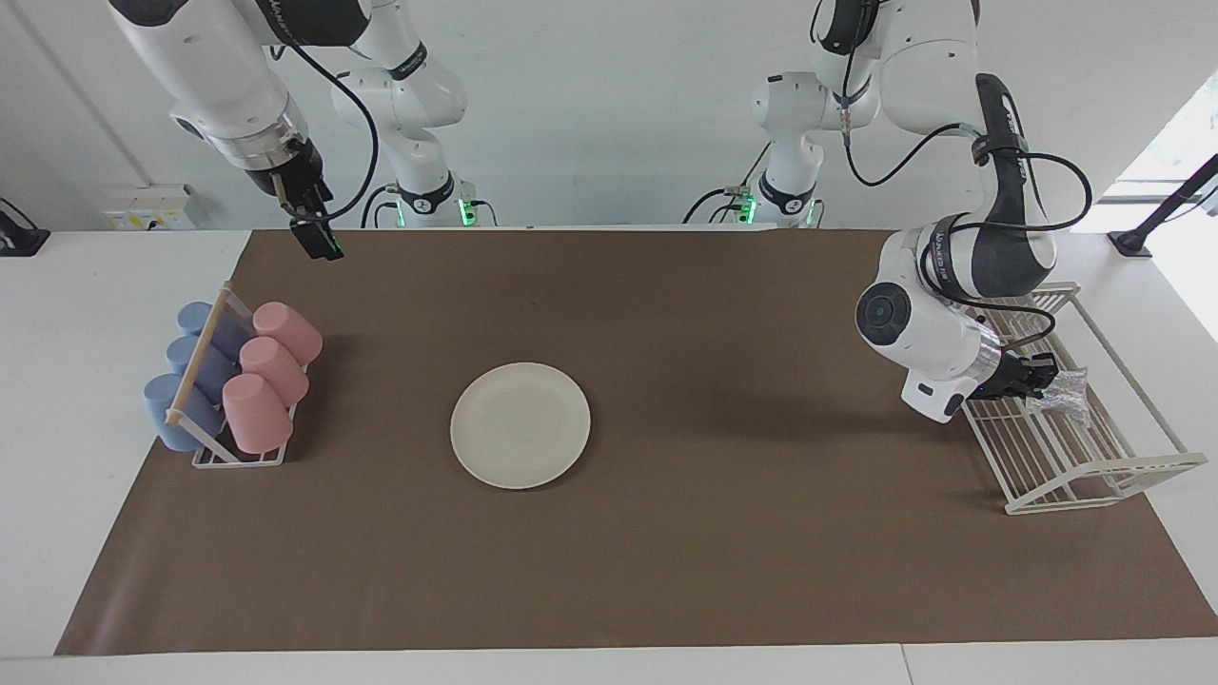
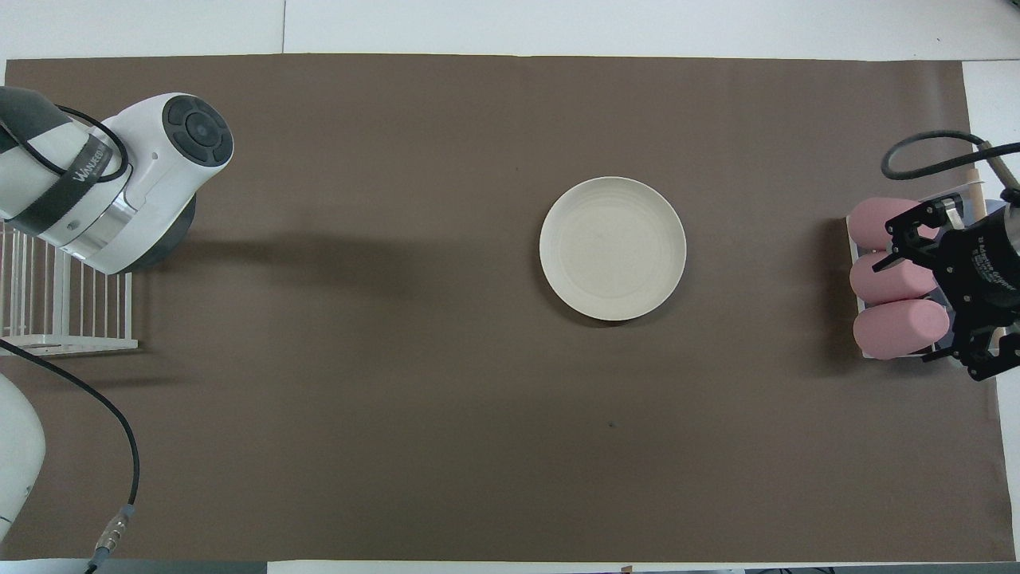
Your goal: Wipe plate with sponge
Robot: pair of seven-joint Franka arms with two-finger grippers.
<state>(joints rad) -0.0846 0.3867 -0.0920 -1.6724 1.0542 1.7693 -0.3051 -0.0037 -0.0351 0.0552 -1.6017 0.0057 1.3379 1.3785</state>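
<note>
While my left gripper [image 1: 1045, 378] is clamped on the sponge [image 1: 1064, 388] in the white wire rack [image 1: 1094, 476] at my left arm's end, the plate [image 1: 520, 425] sits mid-table on the brown paper mat [image 1: 666, 552] (white tabletop around it, plain white wall). My right gripper [image 1: 319, 240] hangs open over the mat's edge, near the cup rack [image 1: 233, 455].

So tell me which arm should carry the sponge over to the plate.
The left arm. Its left gripper is already shut on the sponge in the wire rack. The right gripper hangs open in the air by the cup rack, holding nothing. The plate sits bare mid-table.
</note>
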